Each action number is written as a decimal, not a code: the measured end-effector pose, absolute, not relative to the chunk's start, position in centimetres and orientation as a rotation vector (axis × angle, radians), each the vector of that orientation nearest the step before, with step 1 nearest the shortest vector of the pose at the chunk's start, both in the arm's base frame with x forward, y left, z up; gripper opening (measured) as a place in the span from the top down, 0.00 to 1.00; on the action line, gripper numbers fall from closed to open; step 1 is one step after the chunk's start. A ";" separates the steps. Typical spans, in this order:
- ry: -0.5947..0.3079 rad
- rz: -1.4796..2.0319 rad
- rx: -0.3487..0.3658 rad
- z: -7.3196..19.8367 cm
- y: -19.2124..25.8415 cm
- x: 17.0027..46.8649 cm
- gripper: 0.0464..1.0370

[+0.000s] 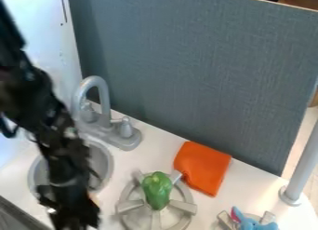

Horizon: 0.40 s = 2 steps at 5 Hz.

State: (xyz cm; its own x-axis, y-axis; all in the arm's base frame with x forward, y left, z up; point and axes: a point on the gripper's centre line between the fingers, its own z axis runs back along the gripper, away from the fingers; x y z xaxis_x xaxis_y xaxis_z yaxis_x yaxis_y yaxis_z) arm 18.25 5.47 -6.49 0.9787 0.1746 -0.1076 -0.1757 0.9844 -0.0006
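The black gripper (74, 217) hangs at the lower left, in front of the round grey sink (102, 161), its lower end near the view's bottom edge. To its right, a green bell pepper (157, 190) rests on a grey burner grate (131, 205). An orange cloth (202, 167) lies on the white counter behind and to the right of the pepper. At the bottom right, a blue toy with a pink part (253, 223) is on a second burner. Whether the gripper holds anything cannot be made out.
A grey faucet (103, 103) with handles stands behind the sink. The tall grey-blue panel (199, 75) rises along the counter's back edge. A grey post (301, 164) stands at the right. The white counter (248, 187) runs between the cloth and the post.
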 end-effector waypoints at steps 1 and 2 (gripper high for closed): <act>0.127 0.201 -0.038 -6.8 9.1 18.5 0.60; 0.164 0.189 -0.053 -8.1 9.9 19.3 0.60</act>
